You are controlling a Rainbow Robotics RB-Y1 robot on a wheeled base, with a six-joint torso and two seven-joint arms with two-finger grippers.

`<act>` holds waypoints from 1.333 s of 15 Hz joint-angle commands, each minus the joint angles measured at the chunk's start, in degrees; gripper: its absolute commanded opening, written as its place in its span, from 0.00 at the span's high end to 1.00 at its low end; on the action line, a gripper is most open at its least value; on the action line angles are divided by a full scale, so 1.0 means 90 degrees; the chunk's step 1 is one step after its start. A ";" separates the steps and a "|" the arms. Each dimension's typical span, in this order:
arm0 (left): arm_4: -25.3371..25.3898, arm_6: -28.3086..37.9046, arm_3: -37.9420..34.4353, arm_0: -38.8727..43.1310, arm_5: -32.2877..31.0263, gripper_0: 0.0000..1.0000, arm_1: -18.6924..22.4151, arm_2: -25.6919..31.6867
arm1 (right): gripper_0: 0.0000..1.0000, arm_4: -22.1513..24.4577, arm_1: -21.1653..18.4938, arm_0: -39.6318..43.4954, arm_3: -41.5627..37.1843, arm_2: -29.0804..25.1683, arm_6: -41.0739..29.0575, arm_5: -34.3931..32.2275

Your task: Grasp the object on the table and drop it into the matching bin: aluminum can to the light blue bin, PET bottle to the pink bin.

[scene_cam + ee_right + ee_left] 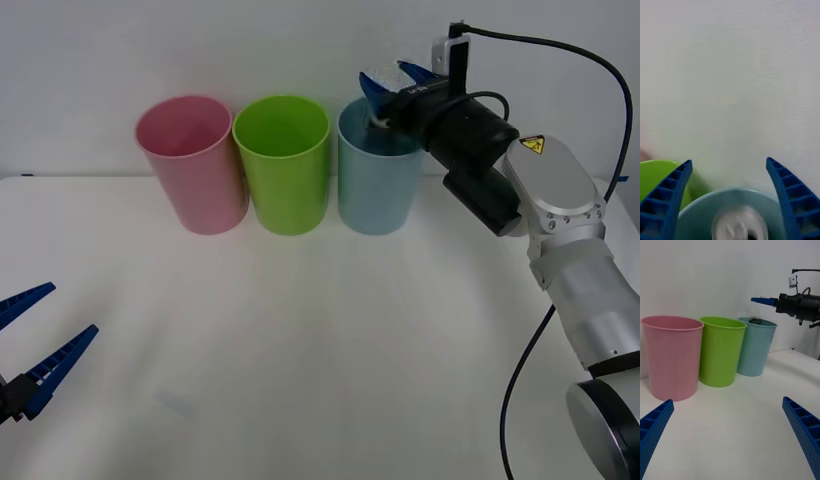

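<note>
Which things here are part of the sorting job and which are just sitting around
In the job:
aluminum can, dropping into the bin
light blue bin
right hand, open above that bin

Just standing by:
pink bin
green bin
left hand, idle

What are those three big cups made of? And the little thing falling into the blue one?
The pink bin, green bin and light blue bin look like smooth, slightly glossy plastic. The aluminum can, under the open right gripper, looks like silvery metal, though it is blurred.
</note>
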 commanded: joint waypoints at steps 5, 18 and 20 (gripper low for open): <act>0.0000 0.0000 0.0000 0.0000 0.0000 0.00 0.0000 0.0000 | 0.00 -0.0164 -0.0160 0.0090 -0.0049 -0.0001 0.0007 -0.0291; 0.0000 0.0000 0.0000 0.0000 0.0000 0.00 0.0000 0.0000 | 0.00 -0.0838 -0.1440 0.2952 -0.3311 0.0009 -0.0022 -0.0730; 0.0000 0.0000 0.0000 0.0000 0.0000 0.00 0.0000 0.0000 | 0.00 -0.1053 -0.1752 0.3635 -0.3907 -0.0010 0.0066 -0.0730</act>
